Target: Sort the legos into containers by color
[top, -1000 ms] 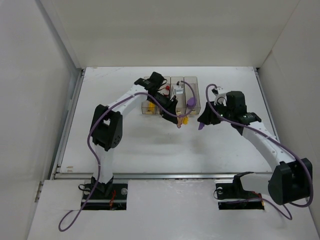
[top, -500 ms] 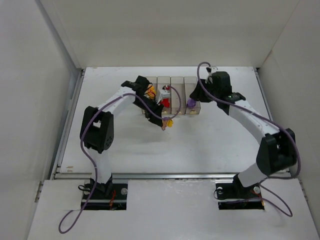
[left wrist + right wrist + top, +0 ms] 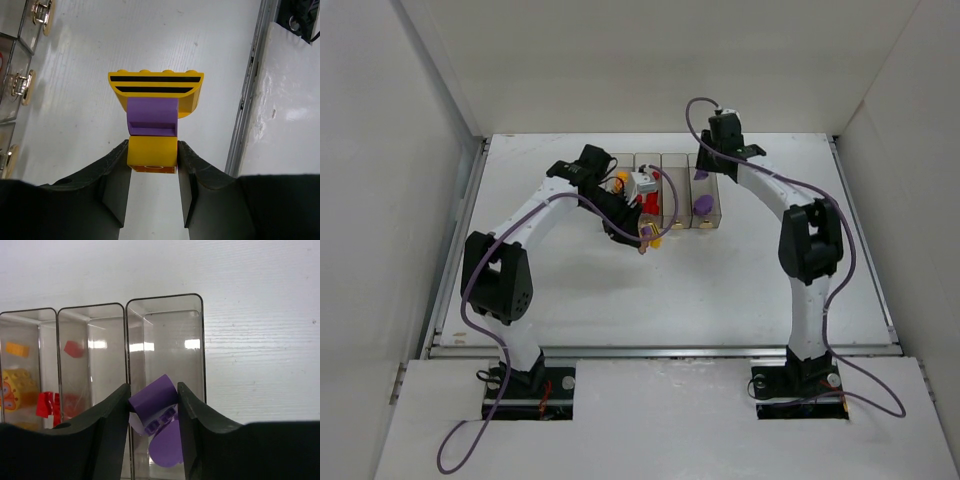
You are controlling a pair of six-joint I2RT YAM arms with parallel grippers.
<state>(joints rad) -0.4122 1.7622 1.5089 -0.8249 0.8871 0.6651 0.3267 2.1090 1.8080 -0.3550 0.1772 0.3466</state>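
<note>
My left gripper (image 3: 152,156) is shut on a lego cluster (image 3: 152,117): a yellow block between the fingers, a purple piece, then a yellow half-round with black stripes. In the top view it (image 3: 643,233) hangs just in front of the containers (image 3: 712,222). My right gripper (image 3: 154,400) is starting to open on a tilted purple lego (image 3: 152,396) over the rightmost container (image 3: 202,340), above a purple piece (image 3: 167,447) lying inside. In the top view this gripper (image 3: 702,172) is over the far end of that bin.
Red legos (image 3: 74,348) lie two bins to the left of the purple one, and yellow legos (image 3: 17,387) in the one beyond. Tan spots (image 3: 24,87) mark the bins' near ends. White walls enclose the table (image 3: 770,270); a metal rail (image 3: 247,90) runs along its front.
My right arm has swung back and left, carrying the purple lego from in front of the bins to over the rightmost one. My left arm has shifted left with the yellow cluster.
</note>
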